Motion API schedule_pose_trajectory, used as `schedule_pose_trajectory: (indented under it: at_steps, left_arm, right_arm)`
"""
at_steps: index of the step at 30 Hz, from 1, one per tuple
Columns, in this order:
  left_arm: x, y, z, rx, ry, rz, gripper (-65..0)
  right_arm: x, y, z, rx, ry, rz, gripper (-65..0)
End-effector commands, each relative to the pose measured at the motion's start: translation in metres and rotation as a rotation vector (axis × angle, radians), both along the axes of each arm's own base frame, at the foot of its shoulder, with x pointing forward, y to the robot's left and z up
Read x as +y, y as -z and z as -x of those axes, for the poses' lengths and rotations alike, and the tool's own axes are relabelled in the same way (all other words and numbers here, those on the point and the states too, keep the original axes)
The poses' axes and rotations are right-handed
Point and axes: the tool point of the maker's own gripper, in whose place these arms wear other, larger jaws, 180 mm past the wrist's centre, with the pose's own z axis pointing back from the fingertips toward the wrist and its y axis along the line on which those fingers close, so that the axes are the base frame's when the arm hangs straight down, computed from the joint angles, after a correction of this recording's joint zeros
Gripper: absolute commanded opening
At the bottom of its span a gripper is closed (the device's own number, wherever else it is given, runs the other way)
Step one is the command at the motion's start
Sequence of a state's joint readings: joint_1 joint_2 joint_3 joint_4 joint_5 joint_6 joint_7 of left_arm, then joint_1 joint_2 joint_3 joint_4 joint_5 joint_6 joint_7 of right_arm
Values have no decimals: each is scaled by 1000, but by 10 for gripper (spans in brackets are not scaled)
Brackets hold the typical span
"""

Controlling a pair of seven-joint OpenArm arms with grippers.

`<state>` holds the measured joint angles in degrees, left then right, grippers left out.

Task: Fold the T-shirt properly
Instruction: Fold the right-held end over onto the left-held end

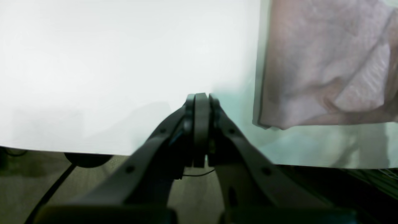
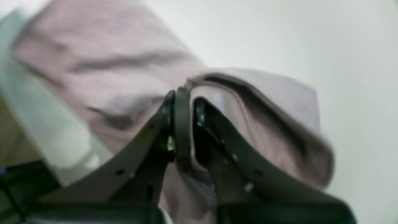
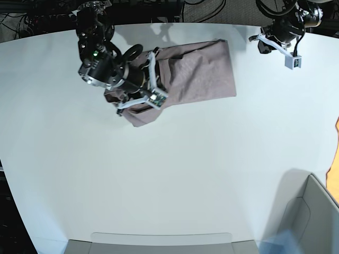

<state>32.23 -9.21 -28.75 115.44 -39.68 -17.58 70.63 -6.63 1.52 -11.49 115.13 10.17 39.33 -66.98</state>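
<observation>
The mauve T-shirt (image 3: pixel 201 71) lies partly folded on the white table (image 3: pixel 185 174), near its far edge. My right gripper (image 3: pixel 153 80) is over the shirt's left end. In the right wrist view the right gripper (image 2: pixel 183 93) is shut on a lifted fold of the T-shirt (image 2: pixel 102 71), with cloth draped beside its right finger. My left gripper (image 3: pixel 267 41) hovers near the table's far edge, to the right of the shirt and apart from it. In the left wrist view the left gripper (image 1: pixel 201 96) is shut and empty, and the T-shirt (image 1: pixel 323 68) lies to its right.
A grey bin (image 3: pixel 312 211) stands at the near right corner. A grey tray rim (image 3: pixel 159 241) runs along the near edge. Cables and dark equipment (image 3: pixel 175 8) lie beyond the far edge. The table edge (image 1: pixel 62 151) is just below my left gripper.
</observation>
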Motion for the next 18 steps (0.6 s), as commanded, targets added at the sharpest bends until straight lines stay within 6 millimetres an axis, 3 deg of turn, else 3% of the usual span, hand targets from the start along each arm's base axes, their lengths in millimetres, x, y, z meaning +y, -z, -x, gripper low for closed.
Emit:
schedule_pose_trajectory:
  at_steps: [1,8,12,18]
  left_arm:
    - [2,-7,-3,-25,5,-10,-650]
    - [0,-5,-3,-20,7,-5,-650]
    - [1,-6,-3,-20,6,-6,-650]
    - [-4,-4,-1,-21,-8,11,-650]
  right_arm:
    - [23,-19,0,-44,-39,-79,-650]
    - [85,-13,21,-63,-97,-97,-650]
    - [103,13,19,-24,-115,-35,-650]
    - [131,17,16,-5,-132,-113,-650]
